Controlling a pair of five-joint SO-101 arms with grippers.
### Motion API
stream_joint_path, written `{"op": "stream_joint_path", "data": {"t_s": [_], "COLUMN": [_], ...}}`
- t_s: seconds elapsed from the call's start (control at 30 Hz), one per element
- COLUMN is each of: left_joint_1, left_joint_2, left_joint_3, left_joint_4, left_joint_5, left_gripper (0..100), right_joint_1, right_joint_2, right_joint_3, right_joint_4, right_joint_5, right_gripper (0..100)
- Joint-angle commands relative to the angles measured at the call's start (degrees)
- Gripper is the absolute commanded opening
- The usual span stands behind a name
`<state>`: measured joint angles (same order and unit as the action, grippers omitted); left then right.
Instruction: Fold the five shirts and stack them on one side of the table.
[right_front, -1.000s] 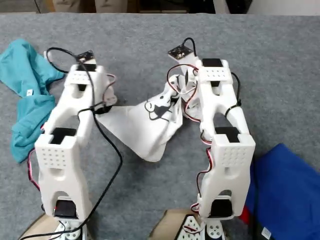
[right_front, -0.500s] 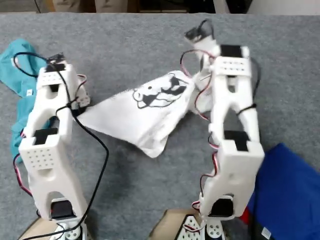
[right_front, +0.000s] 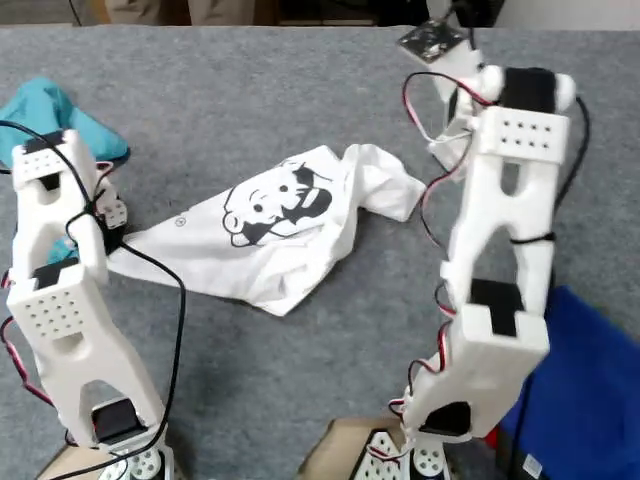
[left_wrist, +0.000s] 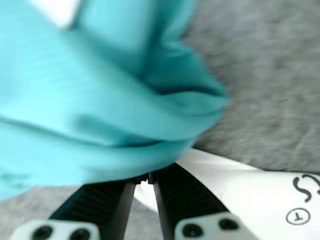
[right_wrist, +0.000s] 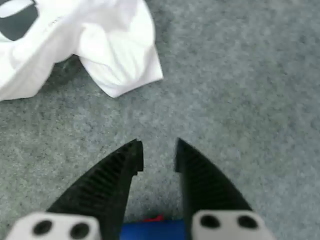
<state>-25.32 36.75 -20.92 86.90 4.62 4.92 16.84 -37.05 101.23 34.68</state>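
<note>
The crumpled white cotton shirt with black cartoon print (right_front: 300, 255) lies mid-frame, its corner toward the left edge pinched by the left gripper (left_wrist: 150, 179), while the right gripper (right_wrist: 158, 155) hangs upper right, narrowly parted and empty.

Grey, carpet-like covering lies across the whole table (right_front: 270, 90).

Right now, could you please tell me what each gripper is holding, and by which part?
The left gripper pinches the white shirt by one corner; the right gripper is open and empty.
</note>
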Motion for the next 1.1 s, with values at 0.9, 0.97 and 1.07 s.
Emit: {"op": "stream_joint_path", "data": {"t_s": [0.9,0.97,1.07], "left_joint_1": [23.8,24.6,25.7], "left_joint_2": [-11.6,-11.6,-11.6], "left_joint_3": [17.5,19.1,22.6], "left_joint_4": [-25.4,-25.8,-28.8], "left_joint_5": [0.8,1.8,1.6], "left_gripper": [2,2,2], "right_joint_1": [-18.6,-15.9,-12.1], "right_joint_2": [17.6,19.6,21.1], "right_joint_3": [10.7,5.8,1.4], "right_joint_4": [-10.4,-6.0,-0.5], "right_joint_5": [-47.9,-46.7,-42.1], "right_gripper": [2.3,0.9,0.6]}}
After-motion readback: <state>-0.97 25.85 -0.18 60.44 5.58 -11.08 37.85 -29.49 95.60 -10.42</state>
